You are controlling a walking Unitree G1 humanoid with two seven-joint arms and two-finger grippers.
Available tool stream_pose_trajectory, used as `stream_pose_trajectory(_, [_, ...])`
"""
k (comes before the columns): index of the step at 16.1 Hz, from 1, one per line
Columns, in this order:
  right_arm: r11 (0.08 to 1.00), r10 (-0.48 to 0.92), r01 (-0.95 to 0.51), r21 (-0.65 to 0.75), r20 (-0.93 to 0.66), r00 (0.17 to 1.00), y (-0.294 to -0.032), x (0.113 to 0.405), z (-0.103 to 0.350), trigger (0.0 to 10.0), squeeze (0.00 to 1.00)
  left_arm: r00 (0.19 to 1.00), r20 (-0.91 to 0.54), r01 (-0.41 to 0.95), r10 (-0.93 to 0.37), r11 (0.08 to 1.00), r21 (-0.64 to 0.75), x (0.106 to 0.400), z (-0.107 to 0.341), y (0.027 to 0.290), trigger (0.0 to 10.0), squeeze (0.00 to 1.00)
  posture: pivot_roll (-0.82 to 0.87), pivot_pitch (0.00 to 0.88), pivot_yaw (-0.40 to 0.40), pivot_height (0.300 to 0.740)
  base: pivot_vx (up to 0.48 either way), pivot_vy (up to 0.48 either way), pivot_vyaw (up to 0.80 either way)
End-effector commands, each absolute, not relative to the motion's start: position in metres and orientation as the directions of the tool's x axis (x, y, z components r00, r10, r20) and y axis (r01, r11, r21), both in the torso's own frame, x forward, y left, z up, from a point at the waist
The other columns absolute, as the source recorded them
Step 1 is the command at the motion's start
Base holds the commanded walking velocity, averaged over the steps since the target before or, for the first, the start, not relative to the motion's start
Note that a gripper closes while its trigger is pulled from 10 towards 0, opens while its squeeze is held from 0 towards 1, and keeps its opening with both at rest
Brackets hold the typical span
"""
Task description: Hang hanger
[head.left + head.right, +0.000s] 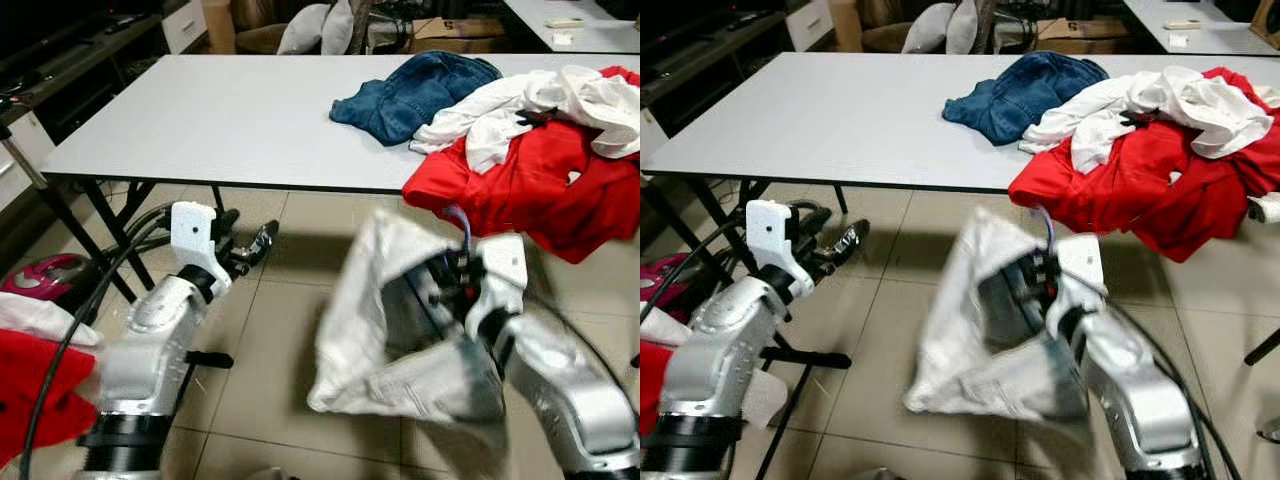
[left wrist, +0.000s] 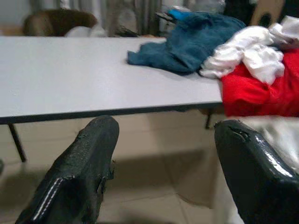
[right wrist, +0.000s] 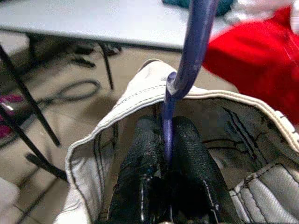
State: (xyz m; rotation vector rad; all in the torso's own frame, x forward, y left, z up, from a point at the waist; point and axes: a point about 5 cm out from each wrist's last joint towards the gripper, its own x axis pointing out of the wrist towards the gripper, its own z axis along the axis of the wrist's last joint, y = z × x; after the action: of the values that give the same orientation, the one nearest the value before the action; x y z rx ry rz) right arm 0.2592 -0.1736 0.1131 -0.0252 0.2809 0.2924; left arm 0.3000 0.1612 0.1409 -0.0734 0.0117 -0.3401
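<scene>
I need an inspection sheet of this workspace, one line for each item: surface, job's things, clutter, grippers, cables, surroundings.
Surface: white table, left part bare, clothes heaped at its right end.
Job's things: blue hanger with a white garment on it, held below the table's front edge, over the tiled floor.
Clutter: blue denim garment, white garments and red garment piled on the table; the red one hangs over the edge.
Grippers: right gripper shut on the hanger's stem inside the garment's waist opening; left gripper open, holding nothing, before the table edge.
Cables: black cables on the floor under the table.
Surroundings: cushions behind the table.
</scene>
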Motion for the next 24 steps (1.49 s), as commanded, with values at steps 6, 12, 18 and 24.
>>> stream_pose_trajectory(6, [0.91, 0.395, -0.412, -0.048, -0.208, 0.895, -0.16, 0.271, 0.11, 10.0, 0.0, 0.97, -0.083, 0.232, -0.228, 0.972, 0.041, 0.288, 0.118, 0.156, 10.0, 0.0, 0.02, 0.0, 0.029, 0.74, 0.244, 0.0, 0.67])
stream_pose_trajectory(12, [0.855, 0.502, -0.516, -0.061, -0.156, 0.851, -0.151, 0.282, 0.117, 10.0, 0.0, 0.975, -0.062, 0.215, -0.212, 0.975, 0.056, 0.274, 0.117, 0.158, 10.0, 0.0, 0.05, 0.0, -0.008, 0.74, 0.344, 0.0, 0.8])
stream_pose_trajectory(18, [0.844, 0.518, -0.532, -0.072, -0.144, 0.843, -0.146, 0.288, 0.114, 10.0, 0.0, 0.98, -0.055, 0.197, -0.193, 0.978, 0.075, 0.273, 0.12, 0.161, 10.0, 0.0, 0.07, 0.0, -0.014, 0.74, 0.326, 0.0, 0.8])
stream_pose_trajectory(24, [0.889, 0.414, -0.431, -0.154, -0.131, 0.901, -0.161, 0.301, 0.119, 10.0, 0.0, 0.973, -0.027, 0.231, -0.229, 0.965, 0.121, 0.275, 0.133, 0.153, 10.0, 0.0, 0.08, 0.0, -0.024, 0.74, 0.211, 0.0, 0.79])
